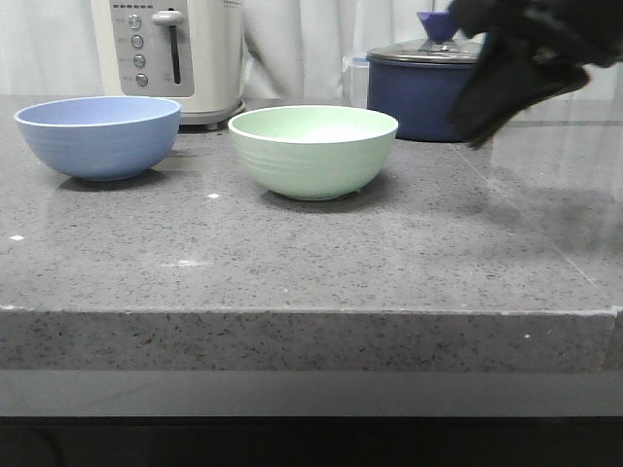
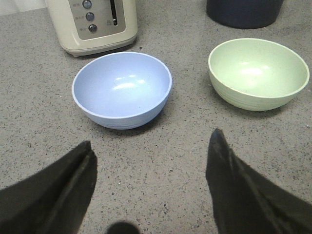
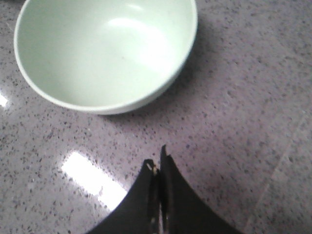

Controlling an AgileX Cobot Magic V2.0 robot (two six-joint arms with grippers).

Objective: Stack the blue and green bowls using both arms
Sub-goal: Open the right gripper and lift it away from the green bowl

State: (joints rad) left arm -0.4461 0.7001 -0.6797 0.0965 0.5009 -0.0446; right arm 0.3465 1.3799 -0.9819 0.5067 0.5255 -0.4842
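The blue bowl (image 1: 98,136) stands upright and empty at the left of the grey counter; it also shows in the left wrist view (image 2: 122,89). The green bowl (image 1: 312,150) stands upright and empty at the middle, apart from the blue bowl; it shows in the left wrist view (image 2: 258,72) and the right wrist view (image 3: 105,51). My left gripper (image 2: 152,151) is open and empty, above the counter in front of the blue bowl. My right gripper (image 3: 157,160) is shut and empty, held in the air to the right of the green bowl (image 1: 487,122).
A cream toaster (image 1: 175,53) stands behind the blue bowl. A dark navy lidded saucepan (image 1: 419,88) stands at the back right, behind my right gripper. The counter's front edge (image 1: 311,313) runs across the front view.
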